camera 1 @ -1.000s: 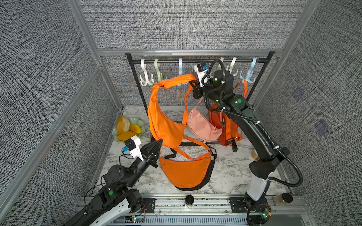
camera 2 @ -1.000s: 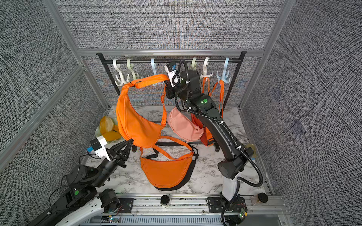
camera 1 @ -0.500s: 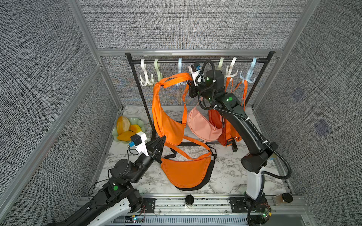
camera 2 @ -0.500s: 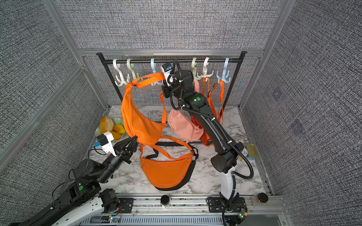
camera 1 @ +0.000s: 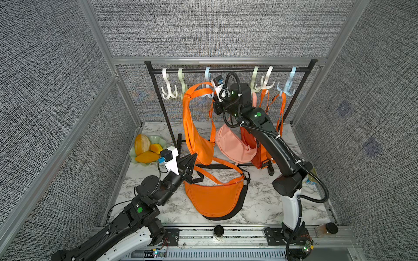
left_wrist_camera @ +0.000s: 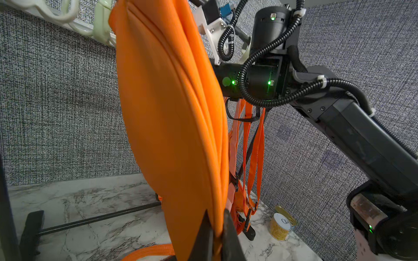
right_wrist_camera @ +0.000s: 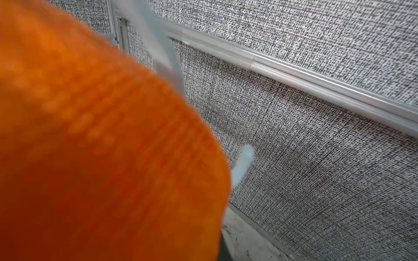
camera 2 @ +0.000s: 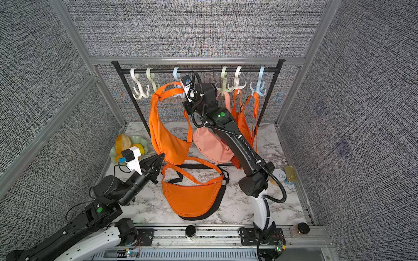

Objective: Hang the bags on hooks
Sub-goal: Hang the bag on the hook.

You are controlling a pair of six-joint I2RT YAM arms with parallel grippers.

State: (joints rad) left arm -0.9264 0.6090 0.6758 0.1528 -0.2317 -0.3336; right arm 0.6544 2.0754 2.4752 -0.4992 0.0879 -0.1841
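I hold the orange bag (camera 1: 199, 144) mid-frame, its strap (camera 1: 199, 87) at the blue hook (camera 1: 207, 73).
My left gripper (left_wrist_camera: 216, 218) pinches its lower edge, my right gripper (camera 1: 212, 91) clamps the strap; pink bag (camera 1: 235, 146) just beside, second bag (camera 1: 214, 198) below.

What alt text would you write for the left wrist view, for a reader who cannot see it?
An orange bag hangs close to the camera, its lower edge pinched in the shut left gripper. Behind it the black right arm reaches up near pale hooks, and a can stands on the marble table.
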